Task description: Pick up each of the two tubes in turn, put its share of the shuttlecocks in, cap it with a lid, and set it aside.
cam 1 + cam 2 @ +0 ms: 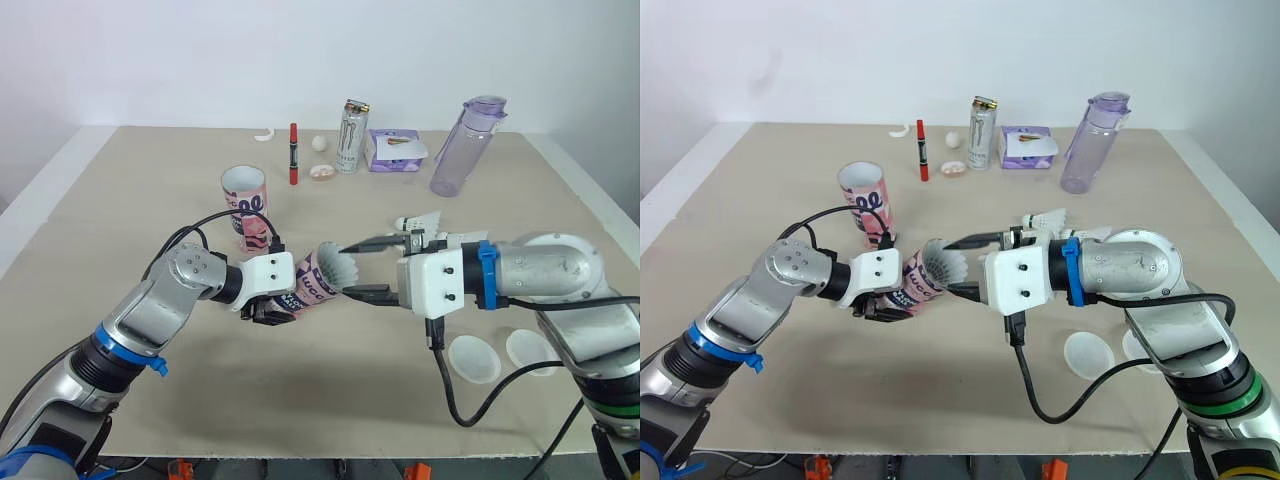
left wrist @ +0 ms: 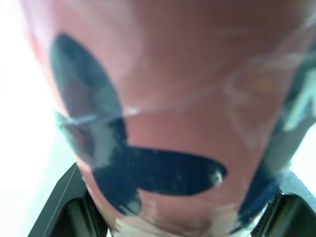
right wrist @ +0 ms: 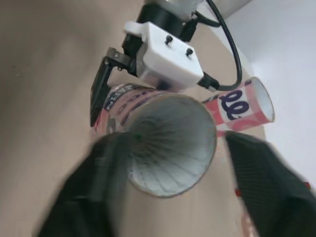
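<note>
My left gripper (image 1: 271, 303) is shut on a pink patterned tube (image 1: 304, 285), held tilted above the table with its mouth towards the right. A white shuttlecock (image 1: 337, 268) sits in that mouth with its feathered skirt (image 3: 170, 143) sticking out. My right gripper (image 1: 346, 270) is open, one finger on each side of the skirt. The second pink tube (image 1: 244, 205) stands upright on the table behind. Another shuttlecock (image 1: 420, 221) lies beyond my right wrist. Two white lids (image 1: 473, 358) (image 1: 531, 350) lie near the front right edge.
Along the back of the table stand a silver can (image 1: 352, 136), a purple box (image 1: 395, 150) and a purple bottle (image 1: 461, 148). A red marker (image 1: 293, 153) and small pale bits (image 1: 321, 172) lie left of the can.
</note>
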Controlling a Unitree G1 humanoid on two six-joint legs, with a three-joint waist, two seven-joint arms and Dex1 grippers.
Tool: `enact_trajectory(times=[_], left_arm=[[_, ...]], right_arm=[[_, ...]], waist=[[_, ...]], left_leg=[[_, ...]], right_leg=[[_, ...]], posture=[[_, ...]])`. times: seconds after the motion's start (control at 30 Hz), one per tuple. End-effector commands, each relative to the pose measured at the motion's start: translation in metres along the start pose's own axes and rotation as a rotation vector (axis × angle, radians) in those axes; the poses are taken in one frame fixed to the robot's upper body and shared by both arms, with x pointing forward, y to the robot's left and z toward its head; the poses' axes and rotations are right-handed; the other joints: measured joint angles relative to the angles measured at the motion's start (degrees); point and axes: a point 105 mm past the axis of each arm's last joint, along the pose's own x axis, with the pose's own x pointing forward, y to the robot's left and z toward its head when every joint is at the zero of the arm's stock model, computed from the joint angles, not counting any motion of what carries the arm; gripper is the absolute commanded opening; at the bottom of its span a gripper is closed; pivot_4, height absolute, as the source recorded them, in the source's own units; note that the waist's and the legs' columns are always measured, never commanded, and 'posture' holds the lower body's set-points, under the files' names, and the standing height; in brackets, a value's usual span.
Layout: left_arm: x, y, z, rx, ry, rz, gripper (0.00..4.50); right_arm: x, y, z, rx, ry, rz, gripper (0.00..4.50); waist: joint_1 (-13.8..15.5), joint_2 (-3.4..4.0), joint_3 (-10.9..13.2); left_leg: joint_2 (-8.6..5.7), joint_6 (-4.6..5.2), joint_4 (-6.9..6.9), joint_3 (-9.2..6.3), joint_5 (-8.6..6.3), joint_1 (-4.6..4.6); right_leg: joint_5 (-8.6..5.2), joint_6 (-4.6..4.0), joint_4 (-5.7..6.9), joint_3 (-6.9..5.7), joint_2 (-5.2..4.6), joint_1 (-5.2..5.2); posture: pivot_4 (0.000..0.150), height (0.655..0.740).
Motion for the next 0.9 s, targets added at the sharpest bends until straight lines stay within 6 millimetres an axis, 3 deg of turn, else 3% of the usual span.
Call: enact_trajectory(times=[0.03, 0.1, 0.2, 0.3, 0.43, 0.67, 0.9], left_arm=[[0.006, -0.006, -0.008, -0.020, 0.024, -0.023, 2.87], [0.005, -0.007, -0.008, -0.019, 0.025, -0.024, 2.87], [0.005, -0.007, -0.009, -0.020, 0.027, -0.027, 2.87], [0.005, -0.008, -0.009, -0.021, 0.028, -0.033, 2.87], [0.006, -0.008, -0.009, -0.021, 0.027, -0.037, 2.87], [0.006, -0.009, -0.009, -0.023, 0.027, -0.036, 2.87], [0.006, -0.010, -0.008, -0.023, 0.027, -0.033, 2.87]], right_arm=[[-0.006, -0.009, 0.013, 0.060, -0.069, -0.084, 4.42], [-0.017, -0.021, 0.009, 0.198, -0.098, -0.222, 4.42], [-0.056, -0.028, -0.032, 0.476, -0.031, -0.493, 4.42], [-0.093, -0.002, -0.082, 0.704, 0.090, -0.690, 4.42], [-0.120, 0.028, -0.115, 0.886, 0.187, -0.824, 4.42], [-0.128, 0.066, -0.149, 1.088, 0.228, -0.859, 4.42], [-0.118, 0.070, -0.167, 1.179, 0.210, -0.864, 4.42]], waist=[[0.0, 0.00, 0.0], [0.1, -0.01, 0.0], [0.1, -0.03, 0.0], [0.6, -0.35, -0.2], [0.6, -0.19, -0.2], [0.2, -0.07, -0.2], [-0.1, -0.03, -0.2]], left_leg=[[0.00, 0.00, 0.00, 0.00, 0.00, 0.00], [0.00, 0.00, 0.01, -0.01, 0.00, 0.00], [-0.02, 0.00, 0.02, 0.02, 0.00, -0.02], [-0.01, 0.00, -0.02, -0.11, 0.00, -0.02], [-0.01, 0.00, -0.09, -0.06, -0.01, 0.00], [-0.01, 0.01, -0.05, -0.02, 0.00, 0.12], [-0.02, 0.01, -0.07, 0.01, 0.00, 0.10]], right_leg=[[0.00, 0.00, 0.00, 0.00, 0.00, 0.00], [0.00, 0.00, 0.00, 0.00, 0.00, 0.01], [0.02, 0.03, 0.00, 0.04, -0.02, 0.01], [-0.07, 0.02, -0.01, -0.05, 0.01, 0.09], [-0.09, 0.00, 0.00, -0.01, 0.04, 0.03], [0.04, -0.01, 0.01, 0.04, 0.04, 0.07], [0.01, 0.02, 0.00, 0.07, 0.04, 0.07]], posture=[[0.150, 0.7400], [0.150, 0.7400], [0.150, 0.7400], [0.150, 0.7400], [0.150, 0.7400], [0.150, 0.7400], [0.150, 0.7400]])
